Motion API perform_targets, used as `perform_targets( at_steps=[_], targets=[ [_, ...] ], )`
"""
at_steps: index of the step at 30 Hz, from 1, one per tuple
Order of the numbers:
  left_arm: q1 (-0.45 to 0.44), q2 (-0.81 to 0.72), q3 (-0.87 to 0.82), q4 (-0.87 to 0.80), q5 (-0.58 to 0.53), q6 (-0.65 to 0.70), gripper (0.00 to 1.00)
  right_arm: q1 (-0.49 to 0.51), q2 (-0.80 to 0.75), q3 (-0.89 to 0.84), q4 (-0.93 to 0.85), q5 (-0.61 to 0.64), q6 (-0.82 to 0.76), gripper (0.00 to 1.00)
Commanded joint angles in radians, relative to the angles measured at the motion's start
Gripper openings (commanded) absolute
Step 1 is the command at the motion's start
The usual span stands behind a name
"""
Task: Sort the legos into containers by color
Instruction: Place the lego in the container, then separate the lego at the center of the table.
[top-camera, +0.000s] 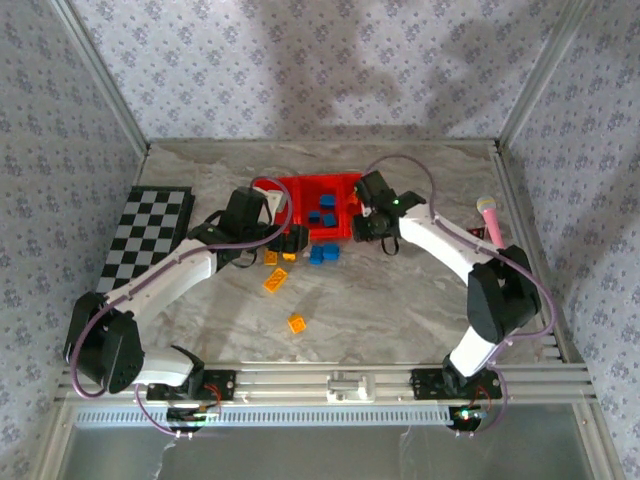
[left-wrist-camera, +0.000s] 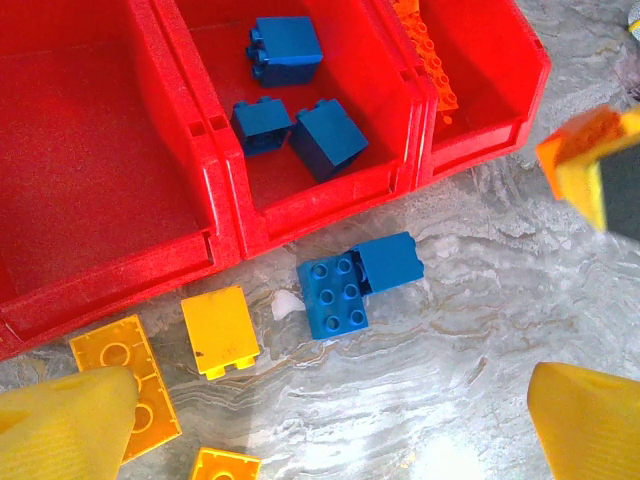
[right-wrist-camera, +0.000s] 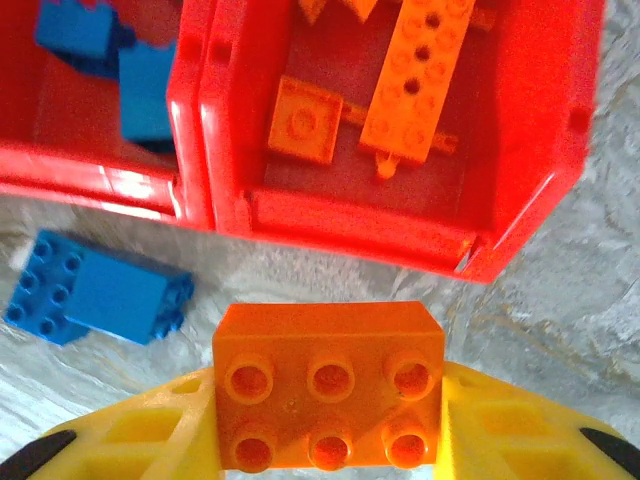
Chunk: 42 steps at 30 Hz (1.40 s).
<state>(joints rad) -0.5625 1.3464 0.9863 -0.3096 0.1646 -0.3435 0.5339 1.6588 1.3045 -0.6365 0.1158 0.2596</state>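
1. Because the orange brick (right-wrist-camera: 330, 385) is hard, light plastic with smooth walls, I judge it will not bend or break, but it may slip or twist if the pinch is loose. Its two flat opposite walls are the good place to hold it, not the studs.
2. The right gripper (right-wrist-camera: 328, 410) has this kind of hold. Its yellow fingers (right-wrist-camera: 150, 430) are closed narrowly on the left and right walls of the brick, with the studs facing the wrist camera.
3. The brick sits between the fingers, just in front of the right bin (right-wrist-camera: 350, 230) of the containers (top-camera: 300, 190), near its front wall and not yet over it. Other orange pieces lie inside that bin.
4. The left gripper (left-wrist-camera: 325, 425) stands wide open and holds nothing. Ahead of its fingers, on the table (left-wrist-camera: 470, 340), lie yellow bricks (left-wrist-camera: 220, 330) and two blue bricks (left-wrist-camera: 345, 285) that touch each other, just before the bins.
5. More blue bricks lie in the middle bin (left-wrist-camera: 330, 205).
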Motion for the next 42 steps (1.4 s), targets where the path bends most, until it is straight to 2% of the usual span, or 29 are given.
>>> perform_targets(
  at_steps=[1, 13, 21, 25, 31, 37, 42],
  targets=[
    [-0.015, 0.005, 0.000, 0.017, -0.009, -0.014, 1.00, -0.052, 0.033, 0.069, -0.026, -0.051, -0.031, 0.44],
    [-0.185, 0.017, -0.003, 0.008, -0.099, 0.039, 1.00, -0.116, 0.296, 0.366, -0.067, -0.114, -0.092, 0.43],
    [-0.242, 0.037, -0.034, 0.090, -0.077, 0.059, 1.00, -0.126, 0.383, 0.433, -0.075, -0.124, -0.095, 0.46],
    [-0.280, 0.049, -0.039, 0.129, -0.077, 0.099, 1.00, -0.129, 0.387, 0.433, -0.092, -0.113, -0.081, 0.58],
    [-0.286, 0.073, -0.035, 0.140, -0.107, 0.081, 1.00, -0.130, 0.355, 0.417, -0.102, -0.109, -0.075, 0.70],
    [-0.286, 0.125, 0.017, 0.059, -0.167, 0.060, 1.00, -0.132, 0.292, 0.388, -0.101, -0.125, -0.060, 0.74],
    [-0.287, 0.191, 0.076, 0.007, -0.184, 0.020, 1.00, -0.139, 0.175, 0.285, -0.046, -0.116, 0.002, 0.76]
  ],
)
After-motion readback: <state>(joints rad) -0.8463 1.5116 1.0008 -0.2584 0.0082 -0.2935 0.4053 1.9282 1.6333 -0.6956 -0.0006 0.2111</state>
